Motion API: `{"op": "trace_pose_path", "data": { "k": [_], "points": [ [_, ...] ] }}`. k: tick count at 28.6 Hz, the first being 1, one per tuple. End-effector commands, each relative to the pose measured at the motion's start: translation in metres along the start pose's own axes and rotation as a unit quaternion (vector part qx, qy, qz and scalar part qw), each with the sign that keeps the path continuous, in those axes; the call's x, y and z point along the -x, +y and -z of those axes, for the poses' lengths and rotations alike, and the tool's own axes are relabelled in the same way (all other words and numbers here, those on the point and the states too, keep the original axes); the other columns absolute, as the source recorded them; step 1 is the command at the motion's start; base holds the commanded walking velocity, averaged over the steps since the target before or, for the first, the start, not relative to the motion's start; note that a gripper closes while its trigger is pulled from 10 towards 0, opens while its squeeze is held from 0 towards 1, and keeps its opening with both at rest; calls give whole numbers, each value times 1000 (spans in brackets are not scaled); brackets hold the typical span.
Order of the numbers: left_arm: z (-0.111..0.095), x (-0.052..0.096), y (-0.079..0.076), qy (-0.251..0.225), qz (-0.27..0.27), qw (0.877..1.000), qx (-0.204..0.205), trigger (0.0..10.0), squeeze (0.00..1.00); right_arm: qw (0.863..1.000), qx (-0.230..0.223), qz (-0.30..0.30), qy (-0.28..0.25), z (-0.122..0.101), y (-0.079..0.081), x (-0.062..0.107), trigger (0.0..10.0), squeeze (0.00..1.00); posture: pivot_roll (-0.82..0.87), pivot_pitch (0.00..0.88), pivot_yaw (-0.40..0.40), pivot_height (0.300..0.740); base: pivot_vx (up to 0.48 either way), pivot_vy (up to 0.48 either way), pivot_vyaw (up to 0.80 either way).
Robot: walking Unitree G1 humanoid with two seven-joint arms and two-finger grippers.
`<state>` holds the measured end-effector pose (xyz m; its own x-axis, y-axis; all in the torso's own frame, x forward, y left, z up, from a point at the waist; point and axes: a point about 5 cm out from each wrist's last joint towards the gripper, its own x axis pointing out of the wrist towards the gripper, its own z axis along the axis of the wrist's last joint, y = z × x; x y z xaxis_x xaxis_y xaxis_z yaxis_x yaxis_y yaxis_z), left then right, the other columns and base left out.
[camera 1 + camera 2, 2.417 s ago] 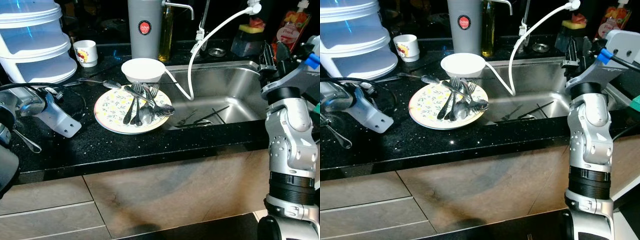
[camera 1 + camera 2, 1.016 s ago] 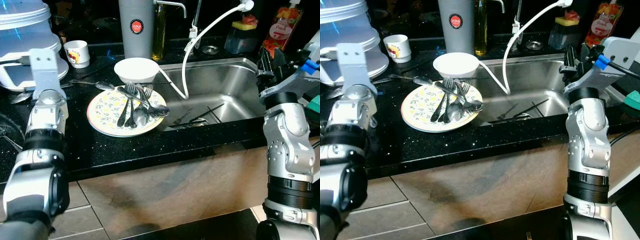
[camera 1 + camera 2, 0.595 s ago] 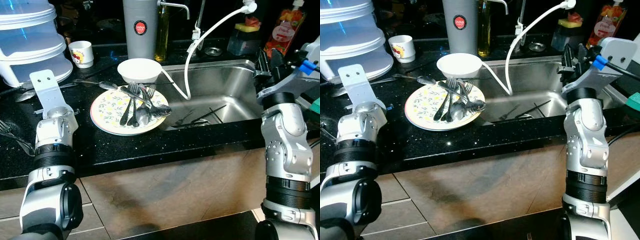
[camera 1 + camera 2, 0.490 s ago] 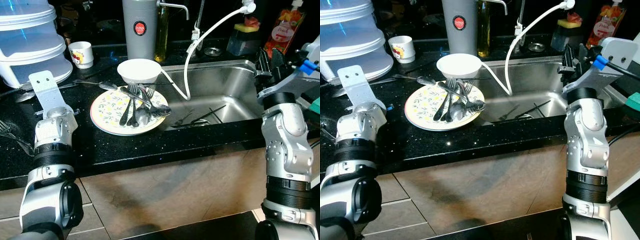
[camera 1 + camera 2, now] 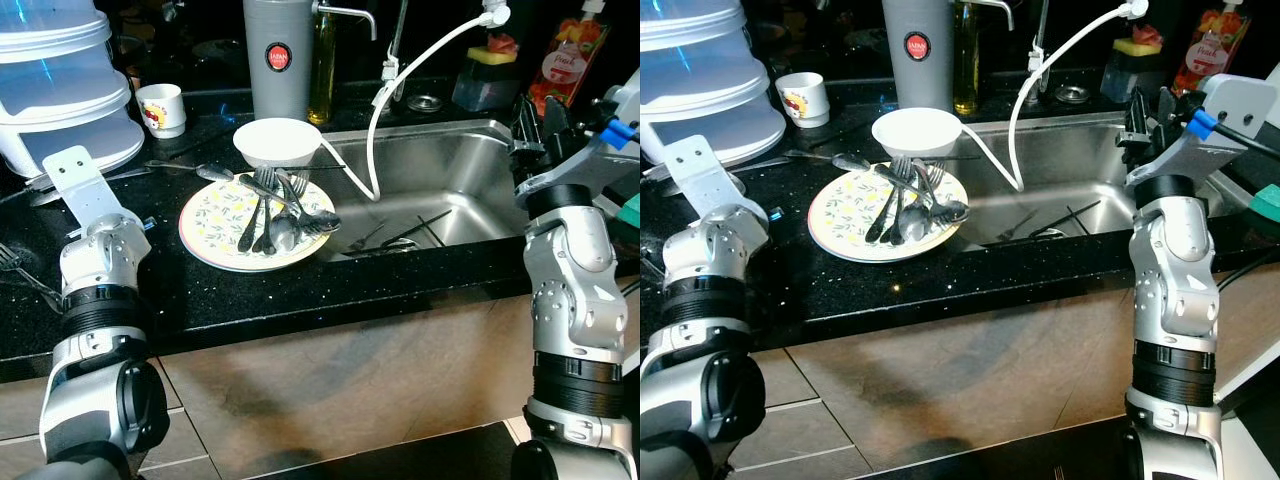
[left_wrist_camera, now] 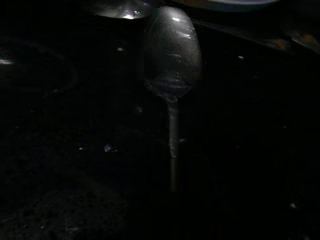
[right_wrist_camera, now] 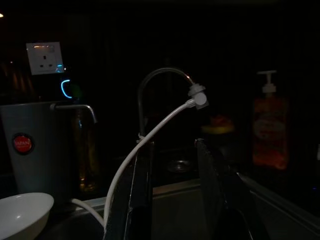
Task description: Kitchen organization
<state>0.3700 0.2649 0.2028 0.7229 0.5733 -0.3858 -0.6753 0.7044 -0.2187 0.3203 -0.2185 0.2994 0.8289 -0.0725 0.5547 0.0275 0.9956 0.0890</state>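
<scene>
My left arm (image 5: 100, 262) is low over the surface (image 5: 200, 290) now — 2.4 s ago it lay low at my left side. Its wrist now leans toward the stacked white containers (image 5: 62, 85), more tilted than a second ago, and my left wrist view looks onto a spoon (image 6: 172, 65).

Spoon (image 6: 171, 65) handle fades into dark; left gripper seemingly hidden behind wrist bracket (image 5: 72, 178).
</scene>
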Motion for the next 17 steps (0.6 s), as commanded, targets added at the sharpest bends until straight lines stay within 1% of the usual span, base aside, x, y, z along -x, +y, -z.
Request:
{"op": "trace_pose_path", "data": {
  "k": [1, 4, 6, 7, 8, 9, 10, 12, 13, 14, 15, 16, 17],
  "points": [
    [25, -8, 16, 52, -33, 998, -14, 0, 0, 1000, 0, -2, -7, -3, 0, -3, 10000, 0, 53, 15, 8, 740, 0, 0, 0],
    [23, -7, 16, 43, -32, 998, -15, 0, 0, 1000, 0, -3, -7, -3, 0, -4, 10000, 0, 53, 12, 3, 740, 0, 0, 0],
    [16, -7, 15, 20, -31, 999, -23, 0, 0, 1000, 0, -4, -8, -4, 0, -4, 10000, 0, 51, 9, 2, 740, 0, 0, 0],
    [7, -5, 12, -10, -25, 999, -31, 0, 0, 1000, 0, -4, -9, -4, 0, -5, 10000, 0, 51, 9, 2, 740, 0, 0, 0],
    [-13, 1, 4, -83, -10, 995, -50, 0, 0, 1000, 0, -3, -11, -5, -1, -5, 10000, 0, 51, 9, 1, 740, 0, 0, 0],
    [-13, 1, 4, -83, -10, 995, -50, 0, 0, 1000, 0, -3, -11, -5, -1, -5, 10000, 0, 51, 9, 1, 740, 0, 0, 0],
    [-42, 16, -8, -198, 13, 977, -80, 10000, 0, 1000, -1, -2, -13, -7, -1, -6, 10000, 0, 49, 11, 1, 740, 0, 0, 0],
    [-61, 32, -19, -284, 41, 953, -100, 10000, 0, 1000, -10, 0, -14, -8, -2, -5, 10000, 0, 49, 11, 1, 740, 0, 0, 0],
    [-65, 37, -23, -305, 52, 945, -103, 10000, 0, 1000, -16, 1, -15, -8, -2, -5, 10000, 0, 47, 11, 0, 740, 0, 0, 0],
    [-73, 51, -36, -337, 117, 929, -101, 10000, 0, 999, -48, -6, -19, -11, -2, -6, 10000, 0, 47, 12, 0, 740, 0, 0, 0],
    [-73, 51, -36, -337, 117, 929, -101, 10000, 0, 999, -48, -6, -19, -11, -2, -6, 10000, 0, 47, 12, 0, 740, 0, 0, 0],
    [-80, 69, -51, -371, 198, 902, -102, 10000, 0, 994, -98, -39, -19, -15, 4, -5, 10000, 0, 47, 12, 0, 740, 0, 0, 0],
    [-80, 69, -51, -371, 198, 902, -102, 10000, 0, 994, -98, -39, -19, -15, 4, -5, 10000, 0, 47, 12, 0, 740, 0, 0, 0]
  ]
}}
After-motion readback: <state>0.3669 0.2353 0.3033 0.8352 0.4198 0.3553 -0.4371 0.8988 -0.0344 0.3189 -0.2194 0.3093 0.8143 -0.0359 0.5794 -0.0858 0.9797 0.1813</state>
